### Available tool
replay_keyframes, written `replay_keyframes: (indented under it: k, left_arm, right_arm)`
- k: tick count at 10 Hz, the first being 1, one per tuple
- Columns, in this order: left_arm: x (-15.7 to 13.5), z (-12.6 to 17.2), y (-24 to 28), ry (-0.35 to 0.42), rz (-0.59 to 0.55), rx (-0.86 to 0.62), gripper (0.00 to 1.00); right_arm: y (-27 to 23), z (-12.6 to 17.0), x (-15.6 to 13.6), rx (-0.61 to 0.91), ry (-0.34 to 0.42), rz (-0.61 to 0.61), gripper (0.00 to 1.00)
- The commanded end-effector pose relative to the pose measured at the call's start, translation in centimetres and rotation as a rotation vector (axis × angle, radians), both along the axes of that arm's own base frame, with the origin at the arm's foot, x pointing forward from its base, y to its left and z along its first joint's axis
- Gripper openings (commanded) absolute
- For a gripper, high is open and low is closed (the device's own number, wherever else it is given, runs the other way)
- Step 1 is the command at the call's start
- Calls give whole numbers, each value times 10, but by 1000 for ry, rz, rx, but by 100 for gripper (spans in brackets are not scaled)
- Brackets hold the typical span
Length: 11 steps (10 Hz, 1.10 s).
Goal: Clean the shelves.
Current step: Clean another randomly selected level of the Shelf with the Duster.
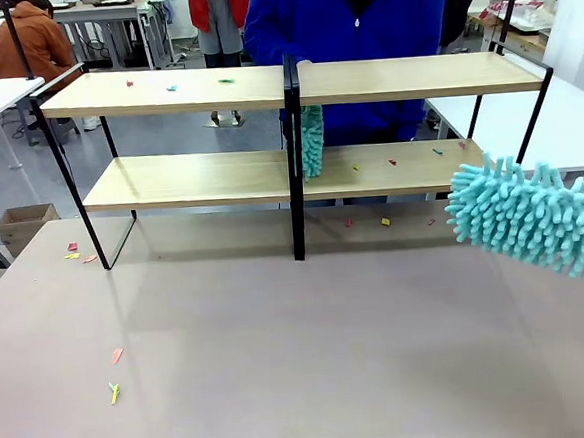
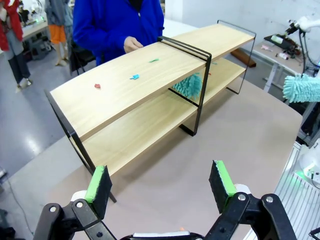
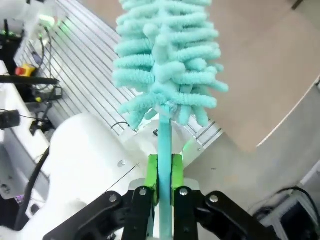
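Cardboard box (image 1: 24,223) on the floor at far left, contents not visible. The shelves (image 1: 193,90) stand on the far half of the bench (image 1: 282,360) with their long axis left to right: two light-wood boards in a black frame, coloured scraps (image 1: 172,88) on the upper board left of the central post, and a hanging duster (image 1: 313,142) just right of it. Left end effector (image 2: 159,180) wide and empty over the bench; right end effector (image 3: 164,172) clamped narrow on the handle of a fluffy teal duster (image 1: 532,217), apart from the shelves' right end.
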<state>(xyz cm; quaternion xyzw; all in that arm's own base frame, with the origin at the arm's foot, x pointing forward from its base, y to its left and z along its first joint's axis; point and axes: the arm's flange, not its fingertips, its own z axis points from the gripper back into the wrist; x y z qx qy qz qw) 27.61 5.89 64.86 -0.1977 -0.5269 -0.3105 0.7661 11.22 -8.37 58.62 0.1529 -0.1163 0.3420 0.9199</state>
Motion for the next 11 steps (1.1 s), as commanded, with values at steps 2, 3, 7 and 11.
replay_keyframes:
  k: [2, 3, 7, 11]
  left_arm:
    - [1, 0, 0, -2, 0, -3, 100]
    - [1, 0, 0, -2, 0, -3, 100]
    - [1, 0, 0, -2, 0, -3, 100]
    - [1, 0, 0, -2, 0, -3, 100]
  right_arm:
    - [4, -4, 3, -47, 35, -22, 12]
    - [13, -9, 16, -88, 88, -17, 12]
    - [33, -23, 41, -133, 110, -70, 12]
    - [-25, 4, 22, -103, 137, -87, 12]
